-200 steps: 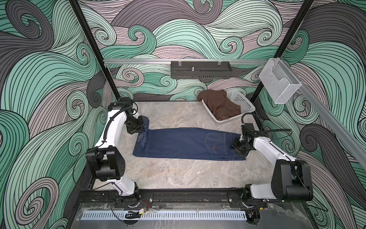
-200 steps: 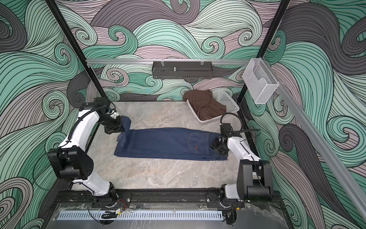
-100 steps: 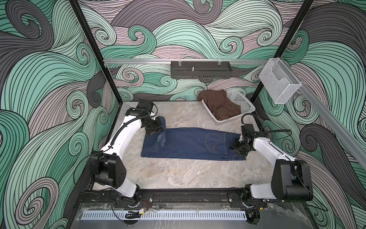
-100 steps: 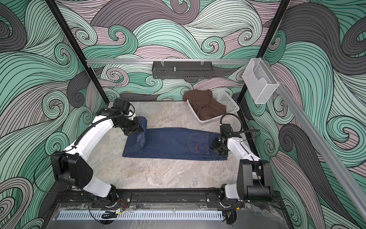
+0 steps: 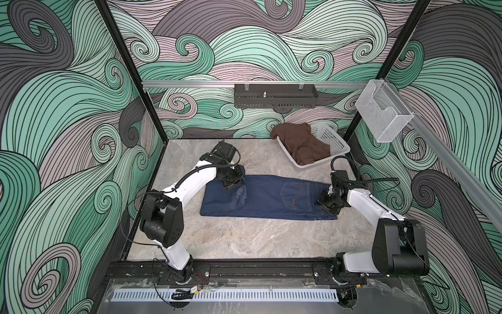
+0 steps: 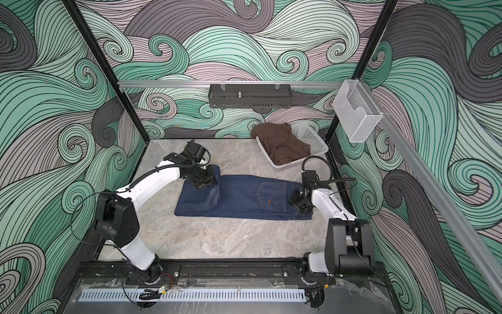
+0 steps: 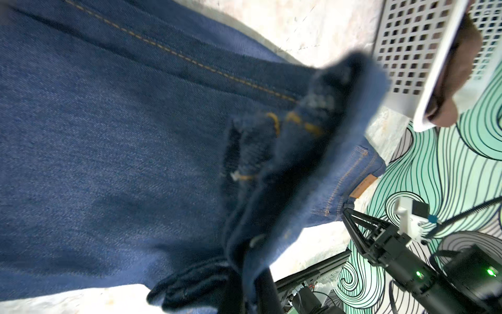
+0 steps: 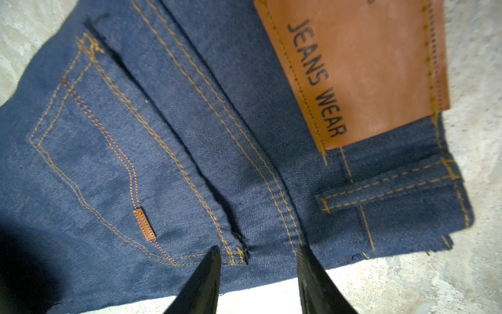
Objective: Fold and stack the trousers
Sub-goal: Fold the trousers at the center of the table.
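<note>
My left gripper (image 5: 235, 186) pinches the trousers (image 5: 271, 199) by the hem, mid-fold. My right gripper (image 5: 323, 203) gapes at the waist; the hem should land around the middle of the jeans next.

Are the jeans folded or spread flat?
Partly folded: the left hand holds the leg end of the jeans doubled over the rest.

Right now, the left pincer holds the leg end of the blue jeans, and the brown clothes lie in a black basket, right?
Not quite. The basket is white, not black, as both top views show. The rest is right: the left pincer is shut on the leg end of the jeans, and the brown clothes lie in that basket.
</note>
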Robot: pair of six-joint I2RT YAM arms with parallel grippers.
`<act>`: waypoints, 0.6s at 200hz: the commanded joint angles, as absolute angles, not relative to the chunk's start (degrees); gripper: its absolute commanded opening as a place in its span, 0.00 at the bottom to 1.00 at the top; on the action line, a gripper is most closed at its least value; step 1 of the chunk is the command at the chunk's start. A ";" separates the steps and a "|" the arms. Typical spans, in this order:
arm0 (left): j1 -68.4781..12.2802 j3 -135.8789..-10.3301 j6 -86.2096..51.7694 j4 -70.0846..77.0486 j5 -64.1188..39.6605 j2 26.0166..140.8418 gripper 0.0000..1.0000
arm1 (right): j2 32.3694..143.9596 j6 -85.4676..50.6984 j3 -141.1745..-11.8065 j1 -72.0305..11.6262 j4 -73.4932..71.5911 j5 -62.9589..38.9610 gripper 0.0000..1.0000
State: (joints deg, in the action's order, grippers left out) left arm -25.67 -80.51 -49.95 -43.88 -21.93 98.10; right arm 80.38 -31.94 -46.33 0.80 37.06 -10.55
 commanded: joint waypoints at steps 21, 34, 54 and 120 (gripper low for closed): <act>-28.15 -79.77 -54.78 -38.35 -19.81 100.55 0.00 | 79.81 -32.15 -45.45 0.44 37.32 -10.72 0.47; -28.44 -80.02 -55.09 -37.90 -19.33 101.14 0.00 | 79.76 -31.99 -45.35 0.44 37.36 -10.68 0.47; -28.74 -80.25 -55.19 -37.54 -18.37 102.20 0.00 | 79.56 -31.98 -45.09 0.44 37.33 -10.49 0.47; -29.97 -79.91 -55.56 -36.32 -18.90 105.80 0.00 | 79.00 -31.89 -44.56 0.44 37.38 -10.35 0.47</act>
